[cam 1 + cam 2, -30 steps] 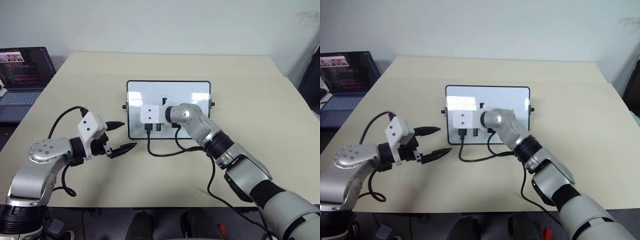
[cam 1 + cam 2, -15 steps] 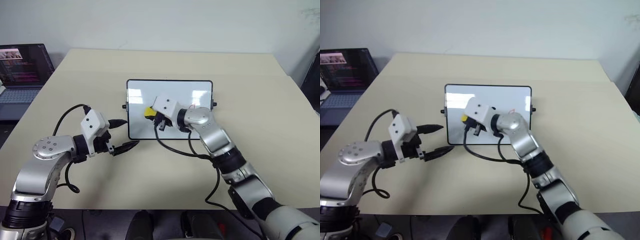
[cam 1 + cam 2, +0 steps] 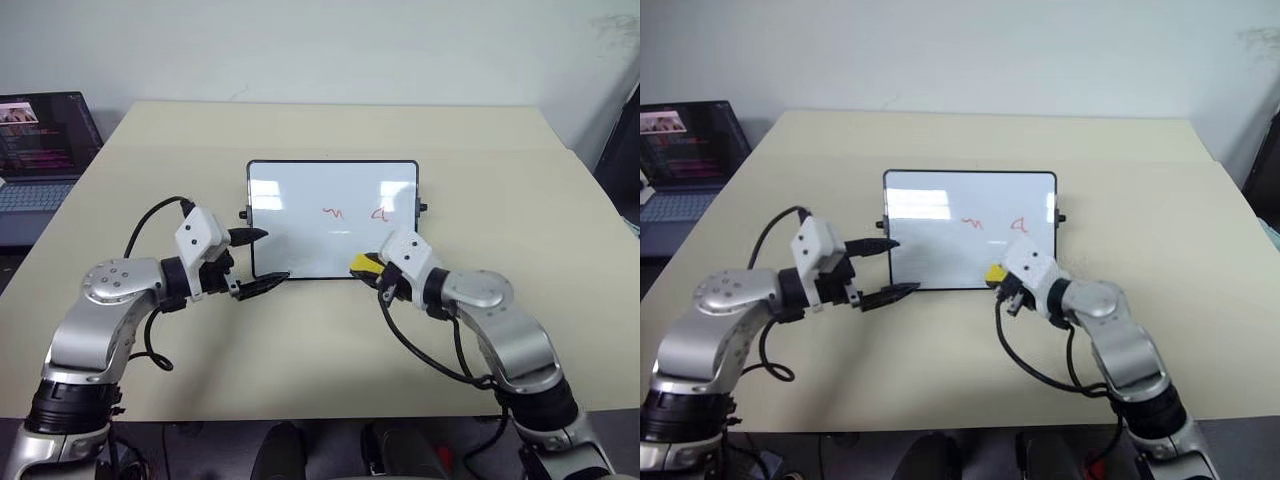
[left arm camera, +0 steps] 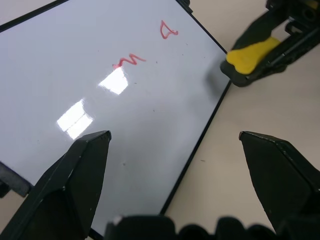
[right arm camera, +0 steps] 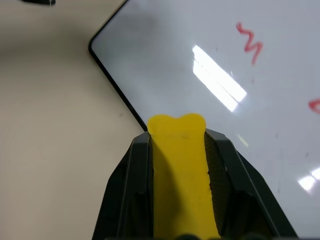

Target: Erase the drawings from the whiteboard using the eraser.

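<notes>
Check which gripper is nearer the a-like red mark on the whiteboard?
Right. The right gripper, shut on the eraser, sits at the whiteboard's near edge just below the a-like mark. The left gripper hangs open by the far left edge.

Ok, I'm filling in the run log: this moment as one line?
right gripper: shut on eraser, at whiteboard near edge | left gripper: open, empty | drawings: two red marks left

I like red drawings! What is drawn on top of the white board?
On the whiteboard two red drawings show: a squiggle and a loop. The yellow eraser, pinched in the right gripper, covers a bit of the near edge.
</notes>
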Motion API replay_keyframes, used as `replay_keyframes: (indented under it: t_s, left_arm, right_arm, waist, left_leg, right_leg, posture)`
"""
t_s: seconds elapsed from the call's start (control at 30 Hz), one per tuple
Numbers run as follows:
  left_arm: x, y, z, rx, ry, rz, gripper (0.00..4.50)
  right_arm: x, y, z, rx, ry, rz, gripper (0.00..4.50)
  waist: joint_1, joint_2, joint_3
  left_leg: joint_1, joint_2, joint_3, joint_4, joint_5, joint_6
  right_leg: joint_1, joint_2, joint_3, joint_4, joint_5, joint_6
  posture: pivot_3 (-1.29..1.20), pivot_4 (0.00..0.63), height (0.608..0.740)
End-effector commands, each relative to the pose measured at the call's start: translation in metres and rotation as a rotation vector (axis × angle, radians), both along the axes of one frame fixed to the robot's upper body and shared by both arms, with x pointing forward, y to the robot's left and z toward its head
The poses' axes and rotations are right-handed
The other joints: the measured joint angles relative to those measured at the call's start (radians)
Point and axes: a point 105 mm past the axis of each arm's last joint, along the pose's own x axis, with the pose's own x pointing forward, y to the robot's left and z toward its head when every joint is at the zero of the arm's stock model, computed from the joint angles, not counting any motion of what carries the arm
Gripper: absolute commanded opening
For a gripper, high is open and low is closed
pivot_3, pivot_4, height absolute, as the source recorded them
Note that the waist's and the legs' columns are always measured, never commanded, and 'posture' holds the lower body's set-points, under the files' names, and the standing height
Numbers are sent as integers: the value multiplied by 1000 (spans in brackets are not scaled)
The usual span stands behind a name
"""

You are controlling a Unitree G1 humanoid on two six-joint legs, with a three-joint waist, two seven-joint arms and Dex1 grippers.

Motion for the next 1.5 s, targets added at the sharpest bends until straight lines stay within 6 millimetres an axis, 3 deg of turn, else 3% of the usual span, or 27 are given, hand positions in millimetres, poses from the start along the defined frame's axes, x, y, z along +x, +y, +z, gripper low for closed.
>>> replay_keyframes:
  t_s: [0.03,0.13,0.37,0.57,0.63,0.77,0.83,1.1,1.17,1.37,1.5]
  left_arm:
    - [4,-2,9,-6,-47,-7,4500]
    - [5,-1,9,-10,-46,-5,4500]
    - [5,-1,10,-15,-51,-2,4500]
    - [3,-2,9,-11,-46,-7,4500]
    - [2,-2,9,-10,-45,-8,4500]
    - [1,-3,9,-9,-43,-9,4500]
    - [0,-3,9,-10,-40,-10,4500]
    - [-1,-5,8,-13,-31,-18,4500]
    - [-1,-5,8,-14,-29,-19,4500]
    - [-2,-4,8,-12,-26,-15,4500]
    - [-2,-3,7,-11,-23,-13,4500]
  right_arm:
    - [4,14,31,94,-147,-5,1048]
    - [17,22,46,122,-248,-46,1048]
    - [55,41,60,98,-338,-103,1047]
    - [72,47,61,101,-354,-147,1036]
    - [78,47,51,65,-326,-146,1036]
    - [67,50,16,-30,-194,-53,1036]
    - [62,51,9,-40,-162,-27,1035]
    - [89,31,44,-15,-367,-200,1034]
    - [90,30,41,-29,-360,-199,1033]
    - [67,30,-7,-160,-142,-43,1032]
    - [68,27,-2,-160,-159,-50,1030]
  waist:
    - [-4,0,0]
    - [-11,0,0]
    - [-10,0,0]
    - [-10,0,0]
    - [-10,0,0]
    - [-9,0,0]
    - [-10,0,0]
    - [-10,0,0]
    - [-10,0,0]
    - [-8,-1,-1]
    - [-10,-1,0]
  left_leg:
    - [0,0,0,0,0,0]
    - [0,0,0,0,0,0]
    - [-1,1,0,0,0,0]
    - [-1,1,0,0,0,0]
    - [-1,2,0,0,0,0]
    - [-1,2,1,0,0,0]
    - [0,2,0,0,0,0]
    - [1,1,0,1,0,0]
    - [1,1,0,1,0,0]
    - [1,2,0,1,0,0]
    - [4,1,1,1,0,0]
  right_leg:
    - [0,0,0,0,0,0]
    - [0,1,1,0,0,0]
    - [0,0,1,0,1,-1]
    - [-1,-1,1,0,1,-1]
    - [-1,-1,1,0,1,-1]
    - [-1,-1,1,0,1,-1]
    - [-1,-1,1,0,1,-1]
    - [0,-1,1,3,1,-1]
    - [0,-1,1,3,1,-1]
    - [0,-1,1,2,1,-1]
    - [2,-1,2,3,1,-1]
  posture:
    - [0,150,740]
    - [0,150,740]
    - [0,150,740]
    - [0,150,740]
    - [0,150,740]
    - [0,150,740]
    - [0,150,740]
    - [0,150,740]
    - [0,150,740]
    - [0,150,740]
    - [0,150,740]
